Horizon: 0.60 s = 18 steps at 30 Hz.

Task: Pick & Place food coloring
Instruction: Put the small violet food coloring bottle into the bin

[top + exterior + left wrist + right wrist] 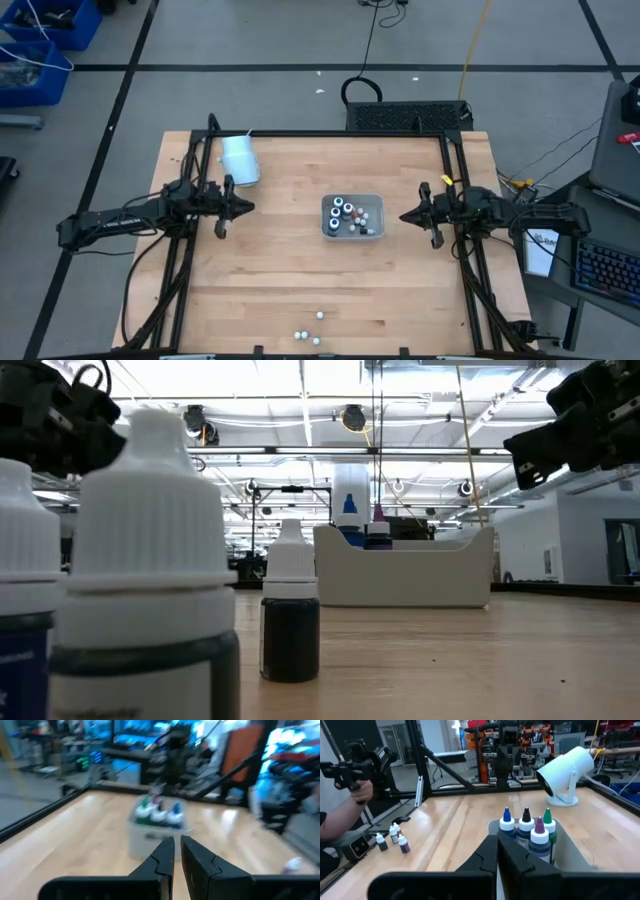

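Several food coloring bottles (346, 211) with white caps stand upright in the clear tray (327, 229) at the table's middle; they show in the right wrist view (527, 832) and, blurred, in the left wrist view (157, 812). Four more small bottles (318, 317) stand near the table's near edge, close up in the low view (290, 615). My left gripper (222, 212) hovers left of the tray and is shut (177, 851). My right gripper (432, 217) hovers right of the tray and is shut (497, 846). Neither touches anything.
A pale cylindrical white object (240, 160) on a small stand sits at the far left of the table. Black frame rails (190, 250) run along both sides. A person's hand (357, 790) holds a controller beyond the near edge. Bare wood lies between tray and loose bottles.
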Tool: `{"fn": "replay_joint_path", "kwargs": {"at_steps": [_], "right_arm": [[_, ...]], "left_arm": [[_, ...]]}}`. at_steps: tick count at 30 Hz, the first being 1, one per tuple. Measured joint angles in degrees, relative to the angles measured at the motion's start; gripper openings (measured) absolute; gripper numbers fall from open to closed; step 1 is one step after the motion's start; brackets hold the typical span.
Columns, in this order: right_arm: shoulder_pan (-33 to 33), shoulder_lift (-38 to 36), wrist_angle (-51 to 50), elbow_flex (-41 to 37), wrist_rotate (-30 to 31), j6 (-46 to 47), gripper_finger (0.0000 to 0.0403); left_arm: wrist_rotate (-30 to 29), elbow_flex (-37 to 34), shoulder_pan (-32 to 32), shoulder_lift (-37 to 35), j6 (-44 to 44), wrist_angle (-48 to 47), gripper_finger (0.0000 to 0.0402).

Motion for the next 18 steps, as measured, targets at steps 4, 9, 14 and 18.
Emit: {"fn": "replay_joint_path", "kwargs": {"at_steps": [4, 9, 14, 18], "right_arm": [[0.0, 0.0, 3.14, -1.94, -0.02, -1.13, 0.0], [0.0, -0.05, 7.18, -3.72, -0.04, -2.08, 0.0], [0.0, -0.02, 7.24, -3.78, -0.22, -2.22, 0.0], [0.0, 0.0, 7.12, -3.83, -0.25, -2.21, 0.0]], "left_arm": [[1.72, 1.6, -0.74, 0.02, -1.81, 1.83, 0.0037], [1.56, 6.37, -4.66, 2.27, 0.18, 1.56, 0.0037], [-4.04, 12.9, -10.41, 10.0, 4.58, 1.97, 0.0037], [-9.4, 18.04, -16.48, 20.75, 8.88, 3.34, 0.0037]]}}
